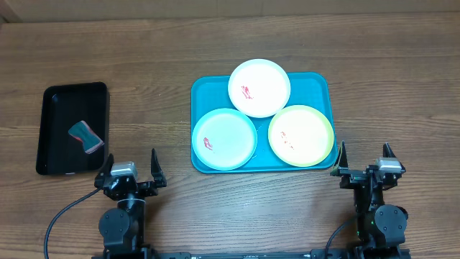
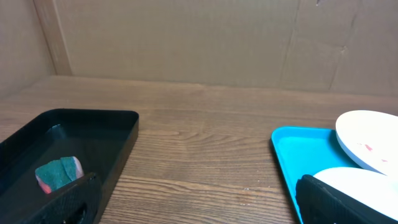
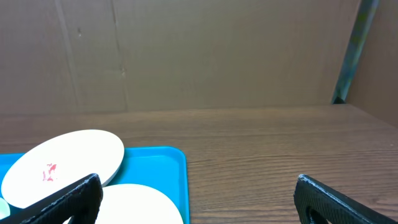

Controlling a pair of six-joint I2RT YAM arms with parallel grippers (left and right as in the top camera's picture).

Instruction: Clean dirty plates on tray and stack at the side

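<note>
On the wooden surface (image 1: 144,50), right of centre, the turquoise tray (image 1: 208,90) holds all three plates. The white plate (image 1: 259,88) lies at the far middle, its far edge reaching past the tray's rim and its near edge lapping over the other two. The pale aqua plate (image 1: 224,139) lies near left and the yellow-green plate (image 1: 301,135) near right, just beside each other. Each plate bears small red smears. Well to the left, apart from the tray, a black tray (image 1: 61,108) holds a teal and red sponge (image 1: 86,137). At the near edge, the left jaws stand spread wide and grasp nothing, just right of the black tray's near right corner. The right jaws, likewise released and bare, stand just right of the turquoise tray's near right corner.
</note>
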